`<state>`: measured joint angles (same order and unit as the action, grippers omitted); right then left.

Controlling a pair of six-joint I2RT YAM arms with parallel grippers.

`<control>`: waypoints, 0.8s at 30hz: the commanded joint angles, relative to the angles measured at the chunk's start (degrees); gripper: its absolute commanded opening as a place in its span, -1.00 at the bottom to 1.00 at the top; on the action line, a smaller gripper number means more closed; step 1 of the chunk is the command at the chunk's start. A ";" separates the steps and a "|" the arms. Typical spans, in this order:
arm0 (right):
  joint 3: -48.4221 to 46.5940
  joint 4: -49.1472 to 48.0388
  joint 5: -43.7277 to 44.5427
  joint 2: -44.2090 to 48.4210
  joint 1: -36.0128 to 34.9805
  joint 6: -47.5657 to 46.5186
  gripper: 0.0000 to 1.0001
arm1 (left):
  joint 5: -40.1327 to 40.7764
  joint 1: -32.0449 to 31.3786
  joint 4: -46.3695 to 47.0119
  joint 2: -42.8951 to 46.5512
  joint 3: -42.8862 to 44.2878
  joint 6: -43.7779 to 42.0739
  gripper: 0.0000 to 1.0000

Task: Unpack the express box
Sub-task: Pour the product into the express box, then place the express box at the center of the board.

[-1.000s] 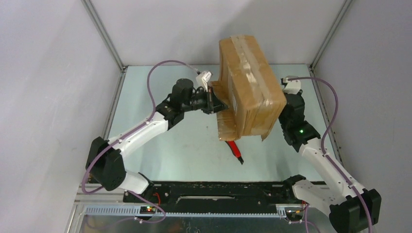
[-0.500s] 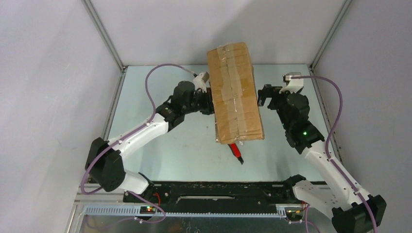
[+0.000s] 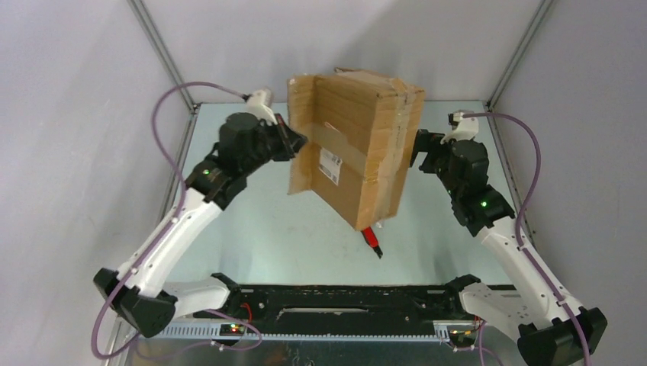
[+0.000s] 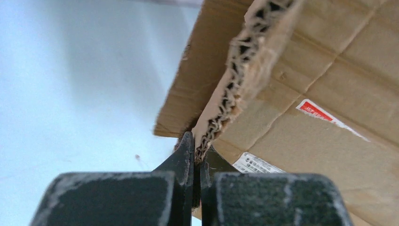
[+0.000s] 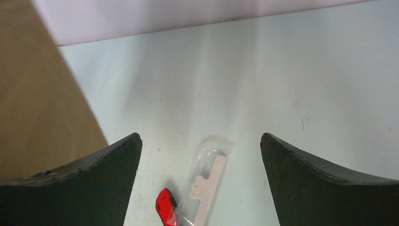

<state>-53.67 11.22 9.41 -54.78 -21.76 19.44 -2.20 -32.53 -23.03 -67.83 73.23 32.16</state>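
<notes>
Above the table, between the two claws, the box hangs clear of the surface. It is tilted, with one flap swung out toward the left claw. That claw is clamped tight on the raw corrugated edge of the flap, both fingers pressed flat against the cardboard. A white label sits on the box face just beyond the left claw's grip. The right claw stands just beside the opposite side of the box with its fingers spread wide and nothing between them; contact with the cardboard cannot be confirmed. Below the right claw, a red-handled knife lies on the table. Just beside it, seen between that claw's open fingers, lies a clear plastic packet holding a pale flat piece.
</notes>
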 commanded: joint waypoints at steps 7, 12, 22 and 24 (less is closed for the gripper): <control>-2.18 2.31 -7.57 -2.55 3.15 5.01 0.99 | 17.46 3.84 -11.03 5.33 15.63 -10.29 -1.00; -2.14 2.86 -8.79 -5.26 1.88 6.58 0.99 | 24.00 3.73 -16.81 2.29 19.48 -16.04 -1.00; -2.39 0.26 -14.33 -12.08 -3.84 10.81 0.99 | 43.26 0.47 -50.99 -20.45 45.34 -14.36 -1.00; -2.40 -0.11 -15.12 -13.23 -4.44 11.43 0.99 | 41.21 0.36 -52.01 -22.84 45.48 -14.45 -1.00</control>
<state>-53.71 13.96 -3.25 -66.17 -24.73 28.67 34.00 -30.81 -64.82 -86.74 113.67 19.03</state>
